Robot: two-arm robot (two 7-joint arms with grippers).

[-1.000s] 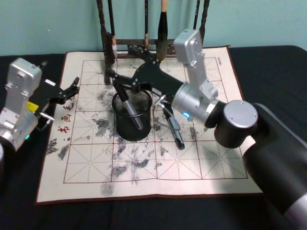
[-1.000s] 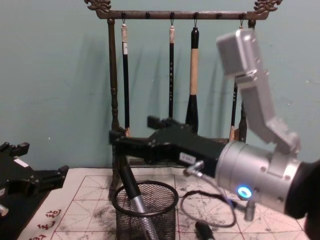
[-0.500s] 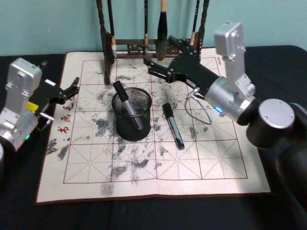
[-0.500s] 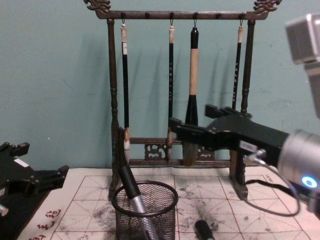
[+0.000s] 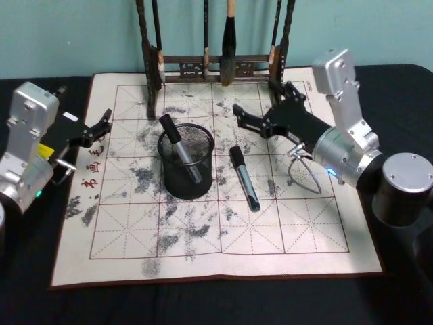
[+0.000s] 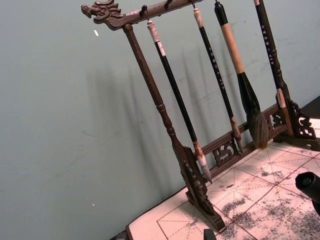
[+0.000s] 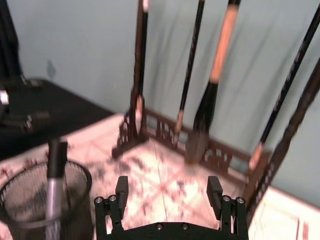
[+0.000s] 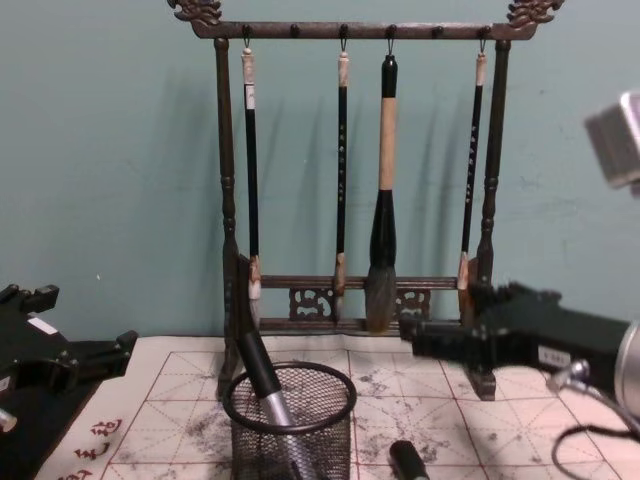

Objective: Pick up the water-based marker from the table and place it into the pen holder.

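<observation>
Your marker [image 5: 174,135] leans inside the pen holder [image 5: 206,183]. The right gripper [image 7: 168,189] hovers near it, jaws spread and empty; the left gripper [image 5: 103,124] is parked, jaws apart.

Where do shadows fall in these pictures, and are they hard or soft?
Chest view: the hanging brushes and brush rack throw soft, wide shadows on the teal wall behind. Left wrist view: the same faint streaks on that wall beside the rack.
</observation>
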